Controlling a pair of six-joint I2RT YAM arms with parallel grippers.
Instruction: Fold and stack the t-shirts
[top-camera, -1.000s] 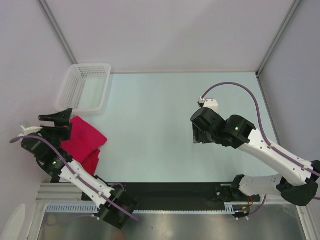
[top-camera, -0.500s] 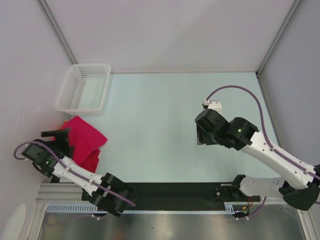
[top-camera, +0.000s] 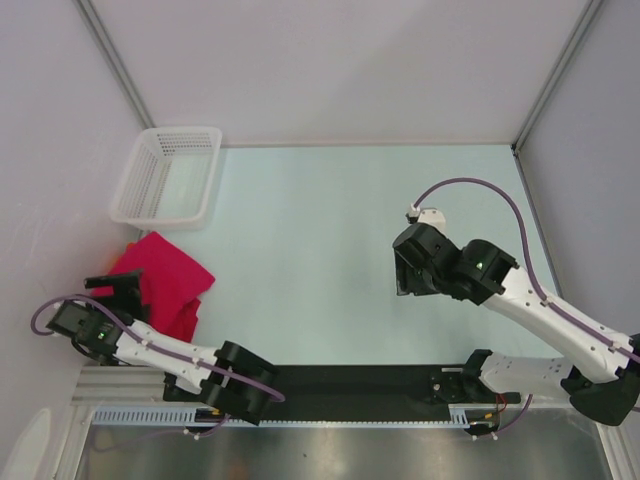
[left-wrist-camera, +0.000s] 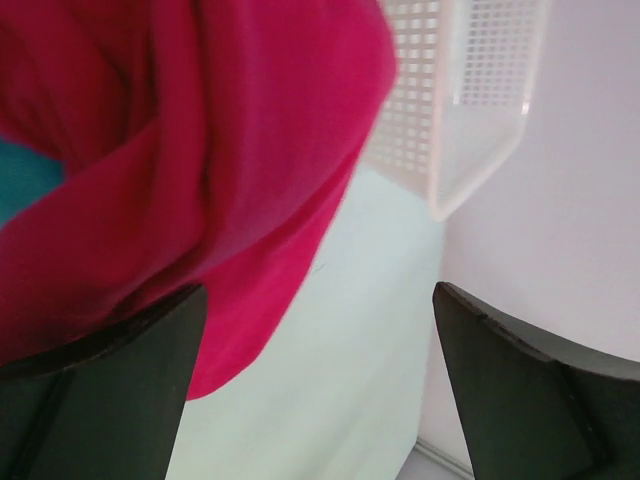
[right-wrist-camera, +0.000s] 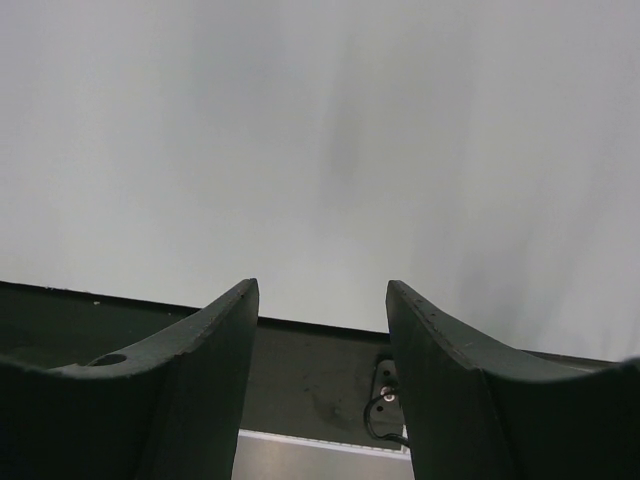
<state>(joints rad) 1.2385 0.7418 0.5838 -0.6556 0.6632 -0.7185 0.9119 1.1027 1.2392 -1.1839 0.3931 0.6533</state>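
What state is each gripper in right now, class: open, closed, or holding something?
Left gripper: open, holding nothing, at the edge of the crimson t-shirt.
Right gripper: open, holding nothing.

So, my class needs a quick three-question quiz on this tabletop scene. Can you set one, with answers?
1. True or false: the left gripper is shut on the crimson t-shirt.
2. Which lies nearer the white mesh basket: A, the crimson t-shirt; B, the right gripper?
3. What does the right gripper hold?
Key: 1 false, the left gripper is open; 2 A; 3 nothing.
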